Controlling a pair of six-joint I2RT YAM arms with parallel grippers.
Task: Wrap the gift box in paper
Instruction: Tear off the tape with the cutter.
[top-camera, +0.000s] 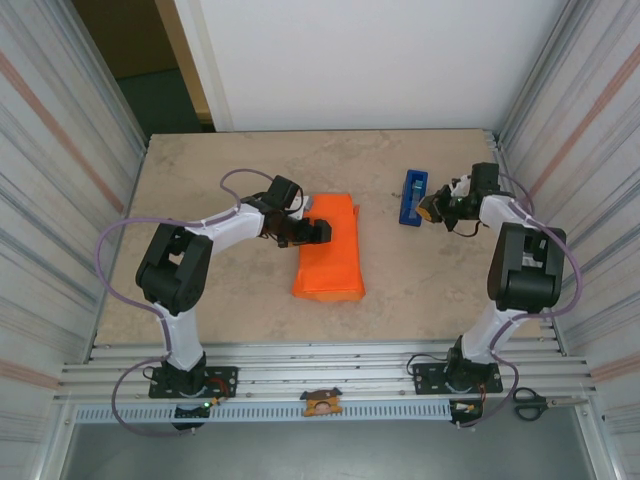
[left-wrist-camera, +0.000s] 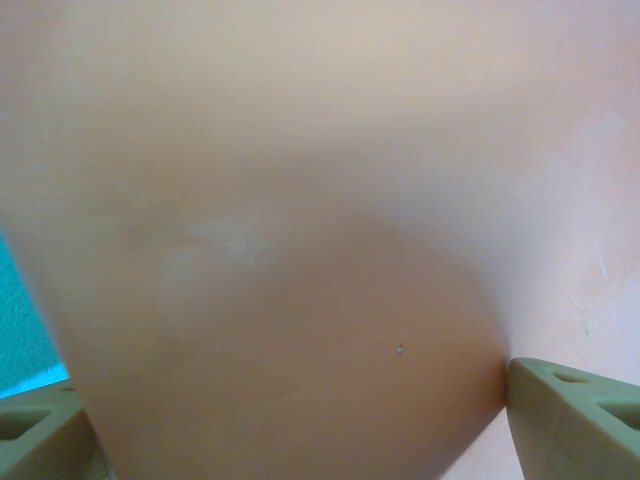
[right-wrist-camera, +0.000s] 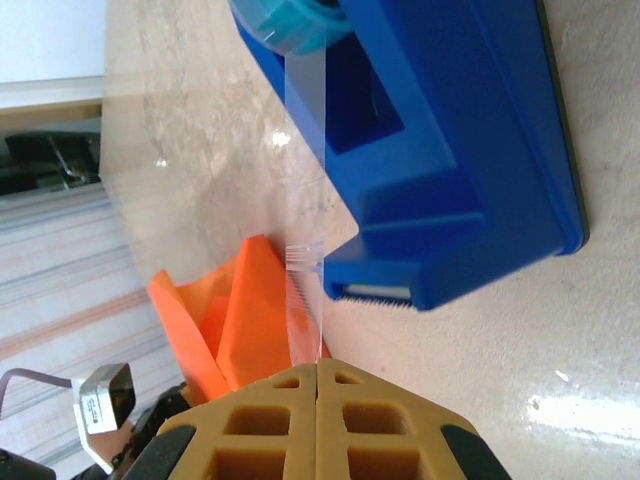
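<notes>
Starting at the near edge: a pair of scissors (top-camera: 530, 403) is lying on the metal rail (top-camera: 300, 375) just right of the right arm's base. Both arms are reaching up and away over the table (top-camera: 240, 290).

The paper (top-camera: 335, 265) is sitting a bit left of the middle of the table, folded over into a long, puffy orange bundle running near to far. Its near end is looking squared off and flat. In the right wrist view one end is gaping open, with loose flaps sticking up. I can't make out the gift box under the folds.

The left arm (top-camera: 175, 270) is bending at the elbow and coming in sideways, so the left gripper (top-camera: 318, 232) is lying over the bundle's left edge, toward its far end. In its wrist view the fingers (left-wrist-camera: 575, 415) are standing wide apart with the orange sheet bulging between them, right against the lens. The paper is meeting the inner edge of one finger, but I can't tell if it's actually squeezing anything.

Further back on the right, the right arm (top-camera: 520, 270) is folding inward, with the right gripper (top-camera: 430, 210) hanging just beside the blue tape dispenser (top-camera: 411, 197). Its jaws are pressing fully together, pinching the clear tape strip (right-wrist-camera: 305, 150) that's stretching from the roll past the cutter. The dispenser is sitting well apart from the paper.
</notes>
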